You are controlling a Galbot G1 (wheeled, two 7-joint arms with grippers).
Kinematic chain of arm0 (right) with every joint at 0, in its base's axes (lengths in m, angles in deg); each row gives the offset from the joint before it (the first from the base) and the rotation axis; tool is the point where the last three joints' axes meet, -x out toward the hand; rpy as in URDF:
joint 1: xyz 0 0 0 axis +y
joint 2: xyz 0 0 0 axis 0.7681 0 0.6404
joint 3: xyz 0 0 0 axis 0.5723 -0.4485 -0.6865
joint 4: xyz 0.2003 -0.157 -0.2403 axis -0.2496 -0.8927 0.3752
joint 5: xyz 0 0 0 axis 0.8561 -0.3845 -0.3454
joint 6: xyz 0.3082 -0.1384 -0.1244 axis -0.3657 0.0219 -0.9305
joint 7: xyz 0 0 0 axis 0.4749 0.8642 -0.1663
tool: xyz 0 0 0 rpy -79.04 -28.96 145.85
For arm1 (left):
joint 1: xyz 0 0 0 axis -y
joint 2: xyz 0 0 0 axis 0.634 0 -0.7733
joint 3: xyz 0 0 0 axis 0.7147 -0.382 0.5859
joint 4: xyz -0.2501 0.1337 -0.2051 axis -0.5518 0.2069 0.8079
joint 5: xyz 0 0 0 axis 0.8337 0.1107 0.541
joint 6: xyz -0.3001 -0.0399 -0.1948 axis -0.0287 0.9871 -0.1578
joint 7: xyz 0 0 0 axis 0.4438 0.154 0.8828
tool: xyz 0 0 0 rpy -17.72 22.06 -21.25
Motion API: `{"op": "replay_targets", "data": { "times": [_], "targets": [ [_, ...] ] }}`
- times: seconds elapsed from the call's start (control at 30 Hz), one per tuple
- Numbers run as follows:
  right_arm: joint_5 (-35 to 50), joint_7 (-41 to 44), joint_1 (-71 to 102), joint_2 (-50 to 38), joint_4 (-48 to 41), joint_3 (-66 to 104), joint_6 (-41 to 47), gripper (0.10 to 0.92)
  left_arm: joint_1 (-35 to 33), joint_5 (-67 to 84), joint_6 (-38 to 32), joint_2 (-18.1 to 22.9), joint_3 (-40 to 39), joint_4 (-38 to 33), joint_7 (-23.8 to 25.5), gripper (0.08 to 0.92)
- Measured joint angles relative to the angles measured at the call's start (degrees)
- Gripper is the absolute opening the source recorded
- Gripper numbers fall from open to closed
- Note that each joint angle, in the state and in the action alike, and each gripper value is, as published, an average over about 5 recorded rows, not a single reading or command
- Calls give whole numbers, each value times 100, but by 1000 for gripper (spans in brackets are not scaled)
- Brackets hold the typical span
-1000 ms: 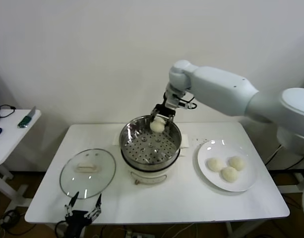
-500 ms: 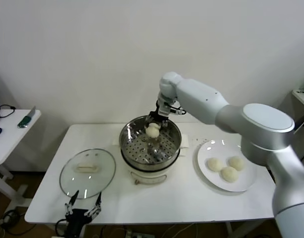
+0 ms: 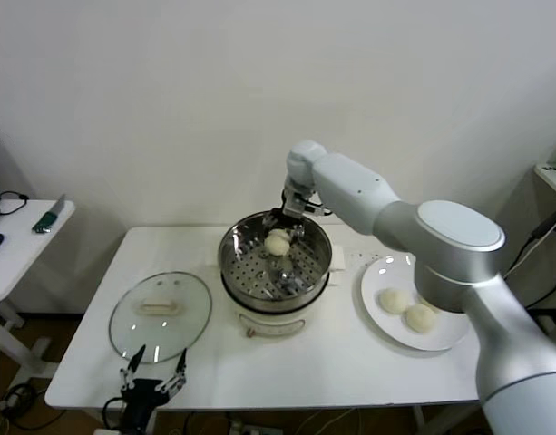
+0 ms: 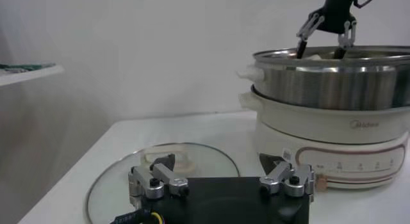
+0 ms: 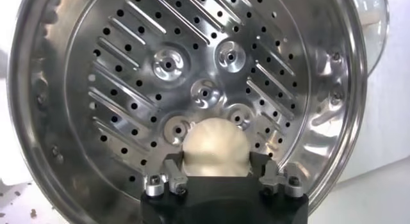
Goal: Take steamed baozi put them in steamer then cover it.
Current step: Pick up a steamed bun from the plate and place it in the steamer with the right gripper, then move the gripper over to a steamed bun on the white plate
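Steamer [image 3: 276, 272]: one baozi [image 3: 278, 242] on its perforated floor, far side. Plate [image 3: 445, 335]: remaining baozi [image 3: 395, 301]. Right gripper [image 3: 287, 227]: directly above the steamer's baozi, fingers spread either side. Left gripper [image 3: 153, 381]: spread, near cover [image 3: 160, 315] on tabletop [image 3: 341, 362].

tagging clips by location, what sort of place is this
Probably a lab or test room staged as a kitchen: a bare white table against a blank wall, holding only an electric steamer, its glass lid and a plate of baozi.
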State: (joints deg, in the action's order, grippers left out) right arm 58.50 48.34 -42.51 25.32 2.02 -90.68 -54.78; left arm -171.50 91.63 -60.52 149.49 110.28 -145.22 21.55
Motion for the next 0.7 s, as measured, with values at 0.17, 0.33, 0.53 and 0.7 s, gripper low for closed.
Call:
{"op": "replay_targets", "data": {
  "times": [0.17, 0.33, 0.53, 0.7],
  "targets": [
    [129, 38, -78, -22, 11, -27, 1, 822, -31, 0, 0, -2, 16, -53, 0, 823],
    [631, 179, -353, -225, 314, -269, 1, 823, -66, -3, 0, -2, 24, -96, -1, 823],
    [1955, 381, -1053, -716, 1025, -1028, 2, 823, -121, -31, -8, 0, 6, -130, -2, 823],
    [3060, 534, -1708, -1302, 1635, -1798, 90, 823, -183, -41, -34, -3, 1, -139, -9, 823]
  ]
}}
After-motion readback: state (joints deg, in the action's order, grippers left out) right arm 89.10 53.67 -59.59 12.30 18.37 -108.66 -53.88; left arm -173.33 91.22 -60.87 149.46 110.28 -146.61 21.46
